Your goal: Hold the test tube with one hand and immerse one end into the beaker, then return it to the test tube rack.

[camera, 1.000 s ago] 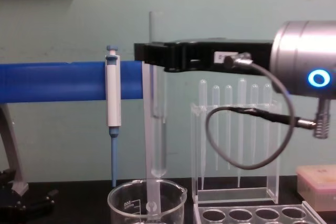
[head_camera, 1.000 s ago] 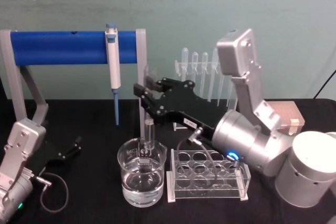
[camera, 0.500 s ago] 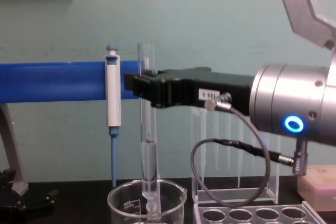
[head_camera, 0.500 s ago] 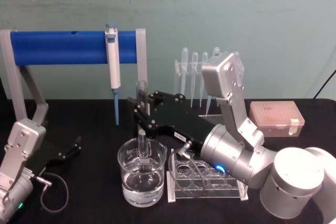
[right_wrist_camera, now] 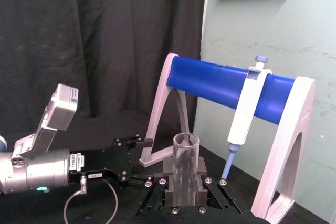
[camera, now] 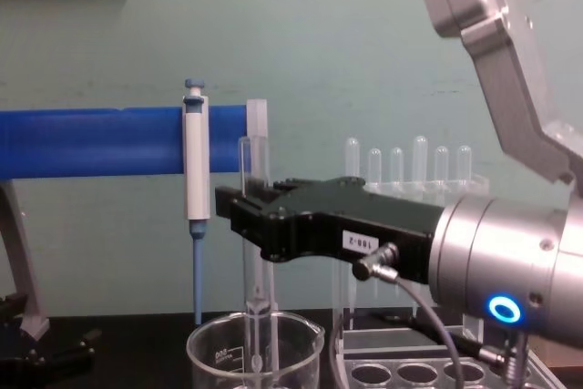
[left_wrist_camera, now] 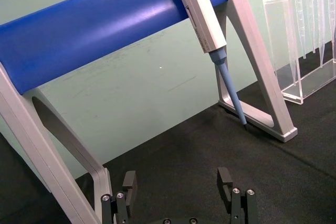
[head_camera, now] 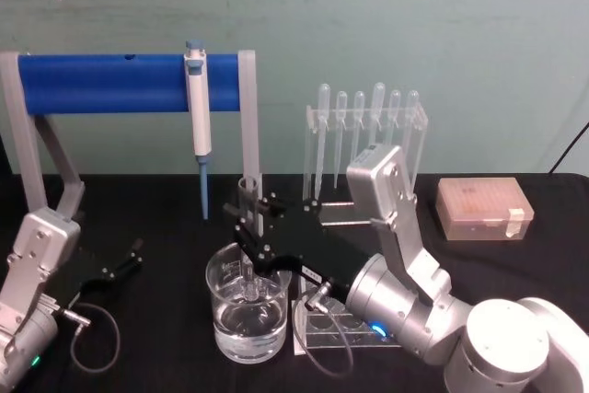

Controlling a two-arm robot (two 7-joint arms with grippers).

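The test tube (camera: 252,170) stands upright with my right gripper (camera: 249,216) shut around its middle. Its round lower end reaches down inside the beaker (camera: 217,353). From the head view the tube (head_camera: 247,189) rises out of the beaker (head_camera: 241,324), which holds clear liquid, and the right gripper (head_camera: 247,229) sits just above the rim. The right wrist view looks down on the tube's open top (right_wrist_camera: 186,153) between the jaws. My left gripper (head_camera: 122,264) rests open on the table at the left, its fingers (left_wrist_camera: 226,179) spread with nothing between them.
A blue bar stand (head_camera: 106,83) carries a white-and-blue pipettor (head_camera: 197,108) behind the beaker. A clear tube rack (head_camera: 363,324) lies right of the beaker. A pipette rack (head_camera: 363,126) stands behind it, and a tip box (head_camera: 483,209) sits at the far right.
My right gripper has come down and toward me with the test tube, whose lower end has sunk from above the rim to deep inside the beaker. The left arm has not moved.
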